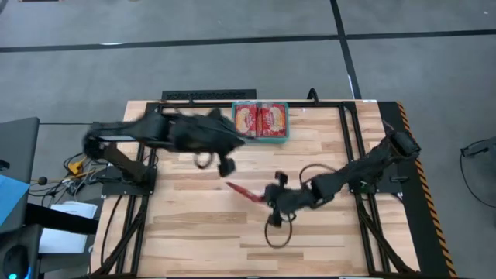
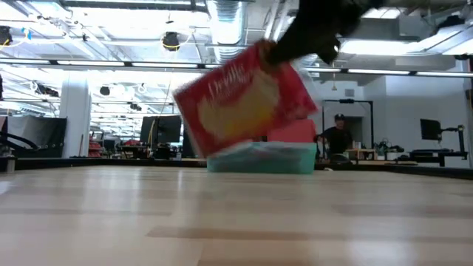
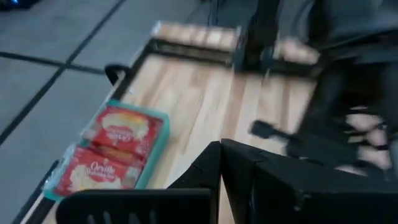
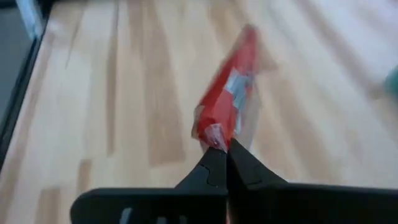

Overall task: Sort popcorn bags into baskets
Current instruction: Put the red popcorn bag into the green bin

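Observation:
My right gripper is over the middle of the table, shut on one red popcorn bag. That bag shows edge-on in the right wrist view and as a broad tilted face in the low view. The teal basket stands at the table's far edge, with two squarish red bags lying flat side by side in it. My left gripper hovers shut between the basket and the held bag, touching nothing. The left wrist view looks down on the basket. My right gripper pinches the red bag between its two fingers at one corner of its end. The fingers come at it from above and from the table's right. The bag hangs tilted below them, clear of the table.
Bare wooden tabletop lies near and to the left of both grippers. A black frame rail runs along the table's right side. Cables loop under the right arm. Beyond the far edge the low view shows a person.

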### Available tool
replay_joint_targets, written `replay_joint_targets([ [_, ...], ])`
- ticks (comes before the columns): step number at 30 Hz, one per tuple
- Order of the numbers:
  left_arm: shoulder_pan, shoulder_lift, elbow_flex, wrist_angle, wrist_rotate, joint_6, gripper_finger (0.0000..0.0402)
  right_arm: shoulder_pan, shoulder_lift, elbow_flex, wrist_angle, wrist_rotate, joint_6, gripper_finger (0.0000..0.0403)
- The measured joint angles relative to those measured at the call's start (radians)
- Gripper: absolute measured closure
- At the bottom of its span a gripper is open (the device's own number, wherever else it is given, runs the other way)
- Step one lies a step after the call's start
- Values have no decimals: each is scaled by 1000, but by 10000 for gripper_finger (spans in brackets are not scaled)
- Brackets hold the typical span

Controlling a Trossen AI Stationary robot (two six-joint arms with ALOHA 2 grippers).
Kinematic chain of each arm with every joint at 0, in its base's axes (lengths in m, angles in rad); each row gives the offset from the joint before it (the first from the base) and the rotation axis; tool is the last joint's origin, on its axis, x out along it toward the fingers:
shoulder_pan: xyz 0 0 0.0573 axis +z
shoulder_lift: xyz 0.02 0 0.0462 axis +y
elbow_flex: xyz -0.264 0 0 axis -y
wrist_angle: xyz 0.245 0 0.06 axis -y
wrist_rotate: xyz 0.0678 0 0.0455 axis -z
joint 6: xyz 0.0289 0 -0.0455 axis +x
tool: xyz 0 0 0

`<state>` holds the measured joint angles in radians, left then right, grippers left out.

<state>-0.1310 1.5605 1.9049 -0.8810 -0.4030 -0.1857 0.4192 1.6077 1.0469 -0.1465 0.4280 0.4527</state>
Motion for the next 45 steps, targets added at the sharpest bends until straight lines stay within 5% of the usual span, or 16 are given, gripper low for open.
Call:
replay_joint_targets([
  [7, -24, -215, -29, -6, -6, -88, 401, -162, -118, 0, 125, 23, -35, 398],
  [14, -84, -313, -47, -43, -101, -107, 401, -320, -165, -20, 291, 211, 17, 389],
  [30, -119, -286, -47, -104, -198, -99, 401, -539, -161, -367, 886, 315, 183, 398],
  [45, -118, -248, -46, -111, -233, -89, 401, -595, 38, -437, 1005, 355, 432, 393],
])
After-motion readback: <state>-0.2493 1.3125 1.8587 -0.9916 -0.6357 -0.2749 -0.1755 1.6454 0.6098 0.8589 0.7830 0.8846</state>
